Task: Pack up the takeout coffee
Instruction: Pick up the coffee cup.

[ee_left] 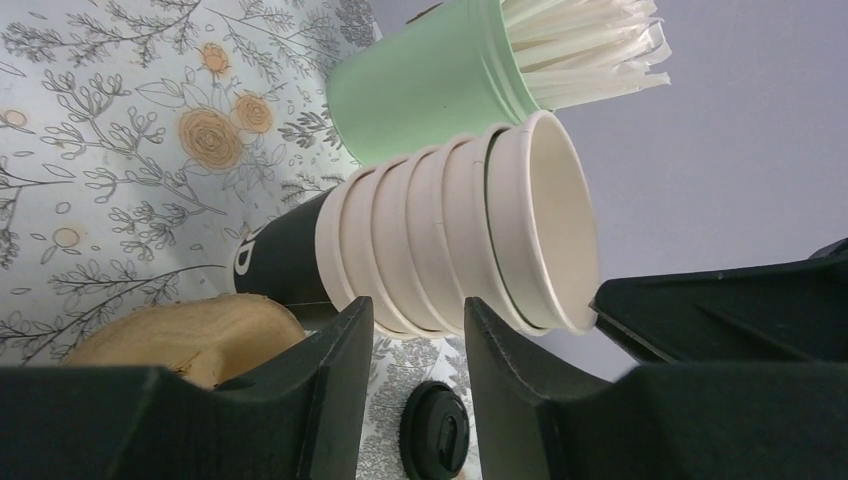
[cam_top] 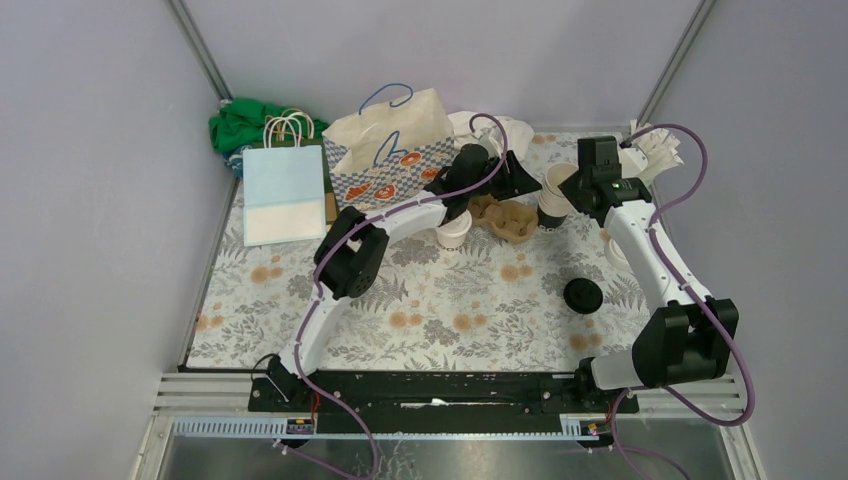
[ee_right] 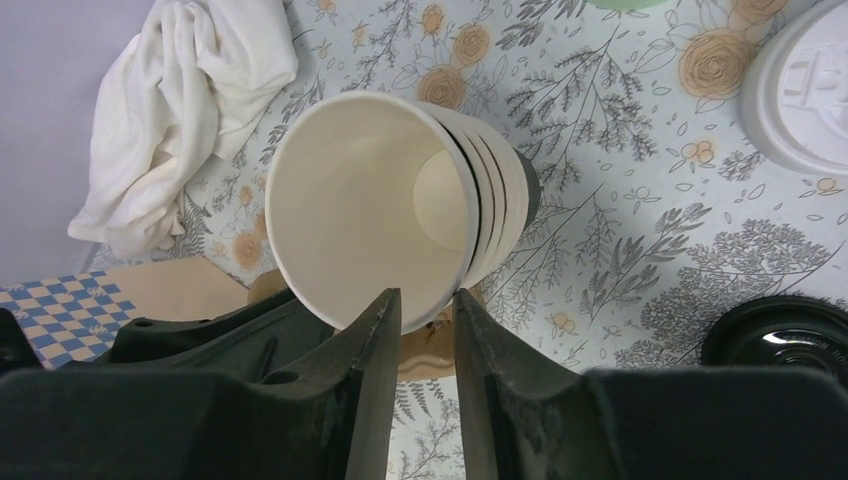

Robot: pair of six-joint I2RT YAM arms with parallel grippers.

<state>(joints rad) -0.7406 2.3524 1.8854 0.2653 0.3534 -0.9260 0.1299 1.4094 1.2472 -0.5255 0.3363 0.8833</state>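
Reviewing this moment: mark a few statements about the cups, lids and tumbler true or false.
1. The stack of cups stands upright, mouth up. True.
2. The black lid sits on the stack. False: it lies on the tablecloth, apart from the stack.
3. The tumbler holds white wrapped straws. True.
4. The top cup of the stack has a lid on. False: it is open and empty.
5. A lidded cup stands just left of the carrier. True.
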